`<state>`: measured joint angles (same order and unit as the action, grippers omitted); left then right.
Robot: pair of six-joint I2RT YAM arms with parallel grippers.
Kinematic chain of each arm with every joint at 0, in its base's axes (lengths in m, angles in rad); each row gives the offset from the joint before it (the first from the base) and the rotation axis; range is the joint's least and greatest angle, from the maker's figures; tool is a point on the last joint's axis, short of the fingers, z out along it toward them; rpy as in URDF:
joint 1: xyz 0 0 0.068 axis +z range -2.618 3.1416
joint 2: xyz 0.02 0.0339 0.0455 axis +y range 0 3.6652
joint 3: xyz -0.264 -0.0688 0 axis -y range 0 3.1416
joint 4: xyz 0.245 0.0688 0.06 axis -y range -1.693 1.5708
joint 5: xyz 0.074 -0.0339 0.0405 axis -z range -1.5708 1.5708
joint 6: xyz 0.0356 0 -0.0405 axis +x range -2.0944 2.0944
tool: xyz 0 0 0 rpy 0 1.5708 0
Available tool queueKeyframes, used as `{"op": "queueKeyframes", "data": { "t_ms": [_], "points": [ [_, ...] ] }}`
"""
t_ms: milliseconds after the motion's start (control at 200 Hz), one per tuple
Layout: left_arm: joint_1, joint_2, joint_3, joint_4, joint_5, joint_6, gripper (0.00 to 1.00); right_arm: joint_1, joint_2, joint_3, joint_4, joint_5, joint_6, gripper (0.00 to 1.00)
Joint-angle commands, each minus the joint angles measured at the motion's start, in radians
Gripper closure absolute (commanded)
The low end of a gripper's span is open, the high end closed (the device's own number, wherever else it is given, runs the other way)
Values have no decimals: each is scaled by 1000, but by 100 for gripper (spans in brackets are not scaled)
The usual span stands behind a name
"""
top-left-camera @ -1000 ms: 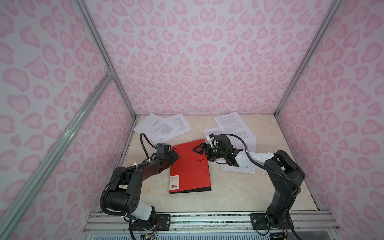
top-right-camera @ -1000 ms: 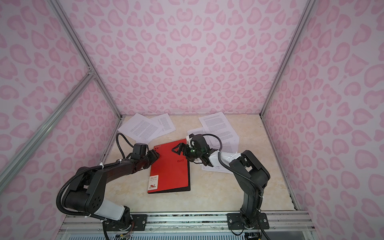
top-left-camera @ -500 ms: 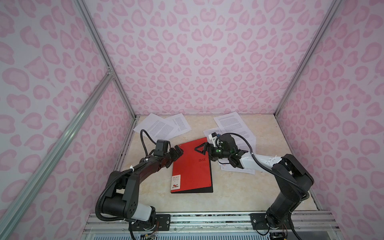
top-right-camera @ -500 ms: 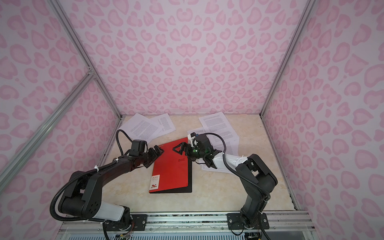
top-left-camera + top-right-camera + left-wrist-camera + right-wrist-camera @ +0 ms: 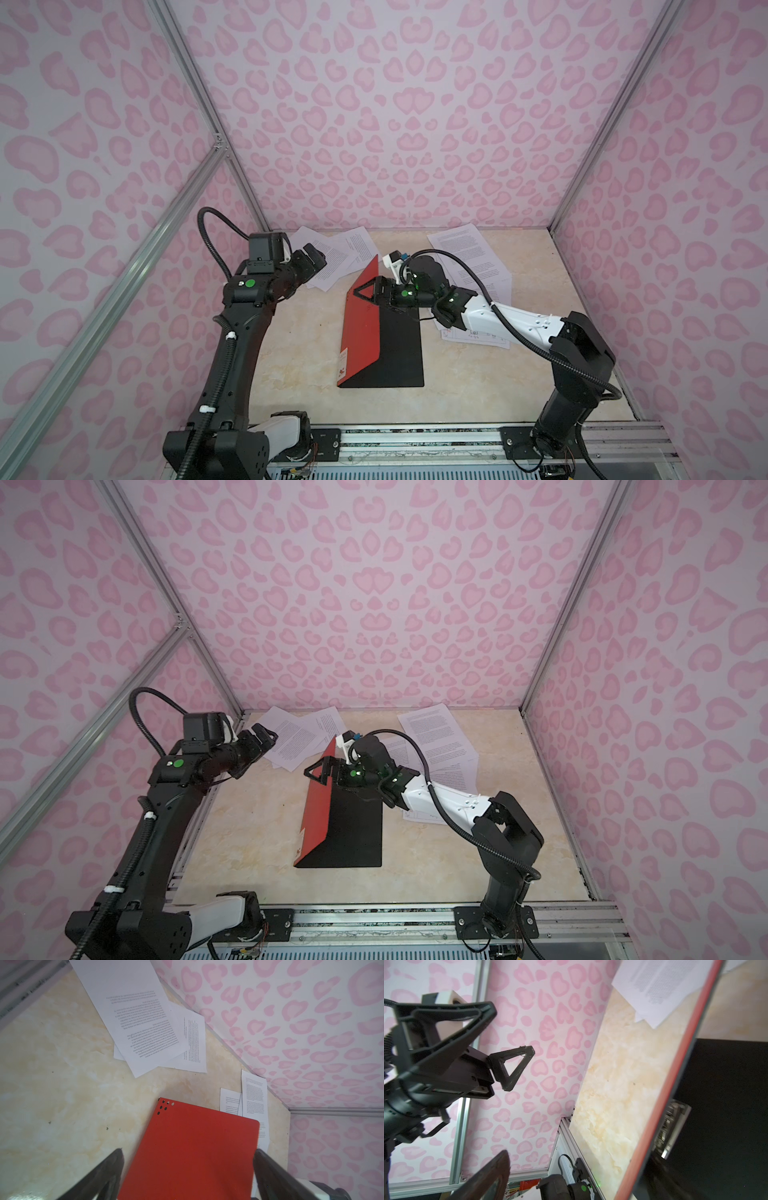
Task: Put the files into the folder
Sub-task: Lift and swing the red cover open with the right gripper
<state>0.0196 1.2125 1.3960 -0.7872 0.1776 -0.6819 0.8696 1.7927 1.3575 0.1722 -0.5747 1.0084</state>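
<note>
In both top views the folder lies mid-table, black inside flat. Its red cover is tilted up from the left edge. The right gripper sits at the cover's far end, fingers spread wide. One finger shows on the red side and the other is hidden behind the cover, which is not clamped. The left gripper hangs over the back-left files, well apart from the folder. More files lie back right, partly under the right arm. Bare table runs left of the folder and in front of it.

In the left wrist view the left gripper is spread wide and holds nothing. The cover's red face shows beyond the gap. Files lie overlapped by the wall, and others lie past the cover's edge.

In the right wrist view the cover's thin edge runs diagonally. The black inside and metal clip lie on one side of it, bare table on the other. One right finger stands clear of that edge. The left gripper is agape and empty.
</note>
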Motion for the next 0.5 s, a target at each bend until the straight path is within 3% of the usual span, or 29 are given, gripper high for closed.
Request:
{"op": "queueKeyframes", "data": {
  "t_ms": [0,135,240,340,495],
  "points": [
    [82,-30,180,-217,14,40,2,64,130,200,-76,12,-29,1],
    [192,5,407,-301,99,60,2,112,348,473,-130,11,-36,1],
    [250,20,450,-323,149,55,2,112,462,587,-131,-15,-34,2],
    [256,-2,377,-294,178,65,2,95,437,582,-210,9,-99,3],
    [231,-87,47,-179,208,79,2,27,243,280,-240,65,-154,5]
  ]
}}
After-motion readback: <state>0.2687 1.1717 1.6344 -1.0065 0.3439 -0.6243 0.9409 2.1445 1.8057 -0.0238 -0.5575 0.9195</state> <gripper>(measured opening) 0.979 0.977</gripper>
